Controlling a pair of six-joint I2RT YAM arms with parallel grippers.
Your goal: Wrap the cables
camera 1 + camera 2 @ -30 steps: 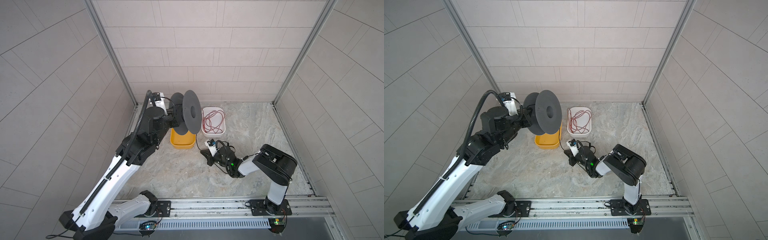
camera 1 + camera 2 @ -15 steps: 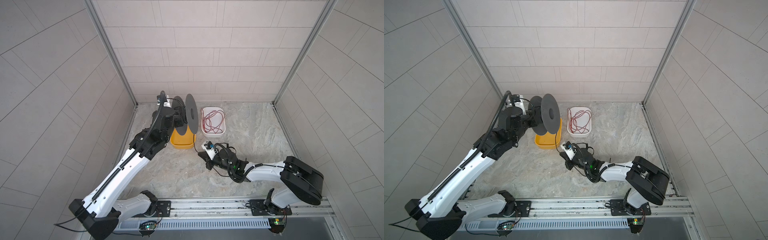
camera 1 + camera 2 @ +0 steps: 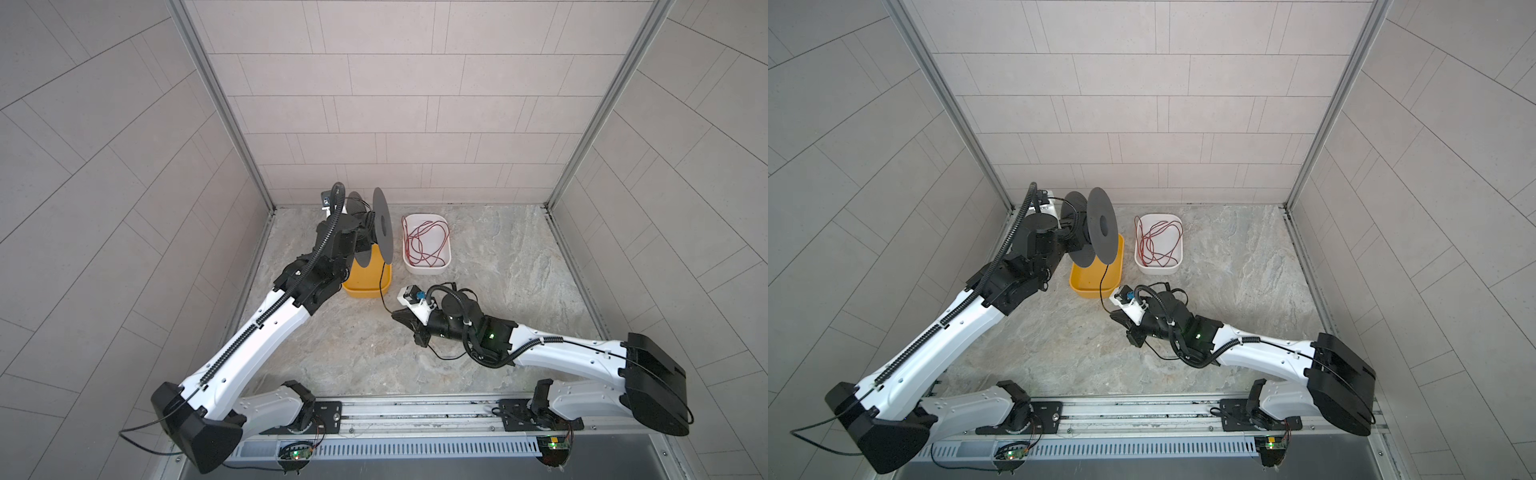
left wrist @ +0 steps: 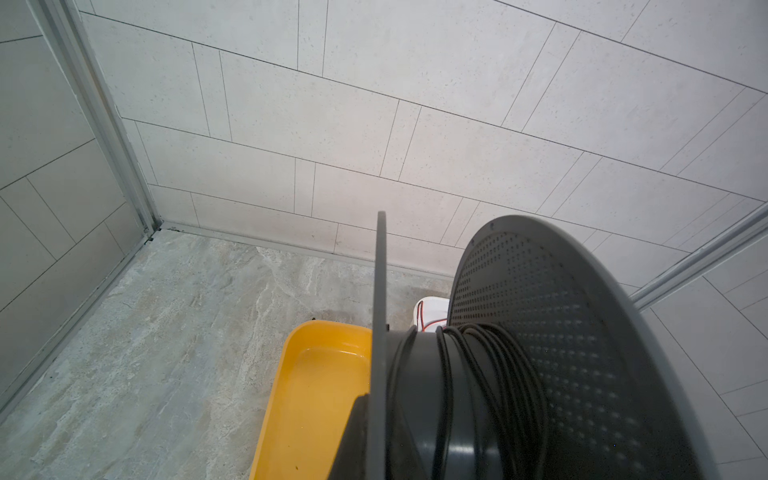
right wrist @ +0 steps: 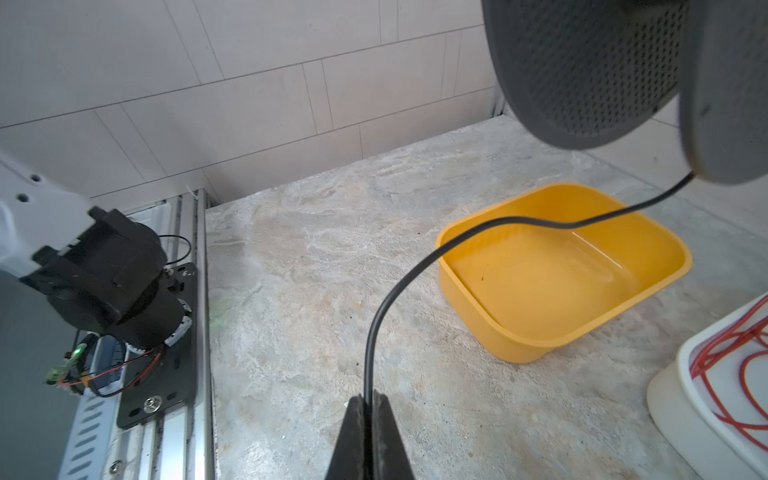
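- On the left, the left arm runs up from the front rail [image 3: 415, 409] close along the left wall. The left gripper [image 3: 363, 232] is clamped tight on the dark grey spool [image 3: 382, 230], which it holds off the floor with its flanges standing on edge.
- The black cable [image 4: 490, 374] is mostly wound round the spool's hub in several turns, bunched toward the perforated flange.
- Under the spool's lower edge sits the yellow tub [image 3: 365, 282]. Its inside shows only bare yellow bottom, and its far end is hidden beneath the spool.
- One strand of the black cable drops from the spool, crosses over the yellow tub's near right corner and curves down toward the floor.
- There the right gripper [image 5: 368, 411] has its jaws pinched together on that strand, low over the floor just in front of the tubs.
- A thin black line lies on the floor under the right wrist. I cannot tell whether it is the same wire.
- Just right of the yellow tub, with a narrow strip of floor between them, stands the white tub [image 3: 428, 272]. A loose tangle of red wire [image 3: 424, 245] lies inside it.
- Right of the white tub the stone floor [image 3: 519, 266] lies open to the right wall. More open floor runs between the two arms down to the rail.
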